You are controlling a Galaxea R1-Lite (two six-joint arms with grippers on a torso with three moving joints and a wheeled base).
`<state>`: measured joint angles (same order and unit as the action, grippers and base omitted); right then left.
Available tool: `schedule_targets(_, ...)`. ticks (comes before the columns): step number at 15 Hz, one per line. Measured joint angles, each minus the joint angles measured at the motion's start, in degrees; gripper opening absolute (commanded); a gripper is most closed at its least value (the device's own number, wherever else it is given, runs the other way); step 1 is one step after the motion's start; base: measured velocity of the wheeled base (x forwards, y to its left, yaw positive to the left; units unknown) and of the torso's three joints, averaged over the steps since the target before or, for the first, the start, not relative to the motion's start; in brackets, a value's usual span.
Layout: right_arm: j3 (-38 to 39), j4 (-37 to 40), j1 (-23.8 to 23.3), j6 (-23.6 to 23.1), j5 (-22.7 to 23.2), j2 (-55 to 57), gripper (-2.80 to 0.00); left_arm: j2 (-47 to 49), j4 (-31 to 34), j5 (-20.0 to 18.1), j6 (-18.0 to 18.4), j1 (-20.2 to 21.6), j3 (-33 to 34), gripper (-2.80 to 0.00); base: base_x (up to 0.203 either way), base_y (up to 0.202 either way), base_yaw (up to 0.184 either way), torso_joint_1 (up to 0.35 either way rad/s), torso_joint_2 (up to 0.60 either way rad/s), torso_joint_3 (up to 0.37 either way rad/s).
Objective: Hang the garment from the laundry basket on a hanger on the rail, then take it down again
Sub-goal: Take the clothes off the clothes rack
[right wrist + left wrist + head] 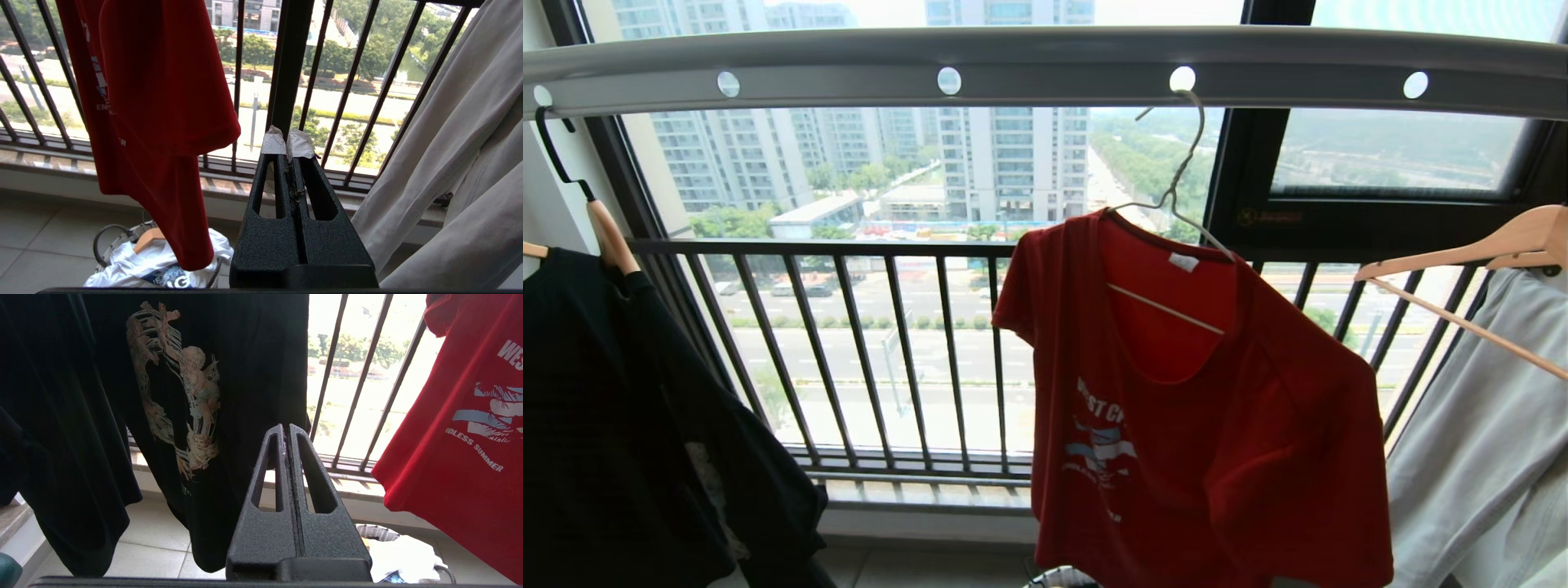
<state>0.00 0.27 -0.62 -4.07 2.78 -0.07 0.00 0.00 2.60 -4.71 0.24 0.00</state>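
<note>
A long, wide grey metal rail (1045,69) pierced by a row of round holes spans the top of the head view, in front of a high window and its dark barred window railing (849,351), with tower blocks and a road far below. From the rail's third visible hole hangs a thin white wire hanger (1176,184), tilted, carrying the bright red short-sleeved T-shirt (1201,416) with white and blue lettering on the chest; the shirt sits askew on it, one shoulder higher than the other, its hem reaching down toward the floor. To the robot's left a black shirt (629,425) with a pale cherub print hangs on a wooden hanger with a black hook (600,220); to its right a pale grey garment (1486,441) hangs on another wooden hanger (1470,261). On the tiled floor below the red shirt stands the small round laundry basket (118,241) with white mesh side and black rim, holding a white printed garment (159,265) and a further wooden hanger; only a sliver of its rim shows at the bottom edge of the head view. Neither arm appears in the head view. The left hand (286,430) sits low between the black shirt and the red one, its black fingers pressed together and holding nothing. The right hand (287,143), fingertips wrapped in white tape, sits between the red shirt and the grey garment, likewise closed tight and empty.
</note>
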Motion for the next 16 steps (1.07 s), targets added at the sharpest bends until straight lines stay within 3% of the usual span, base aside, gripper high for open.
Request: schedule_targets(16, 0.0, 0.06, 0.27, 0.49, -0.33, 0.0, -2.8, 0.0, 0.0, 0.01, 0.0, 0.0, 0.0, -2.8, 0.0, 0.0, 0.0, 0.0, 0.0, 0.0)
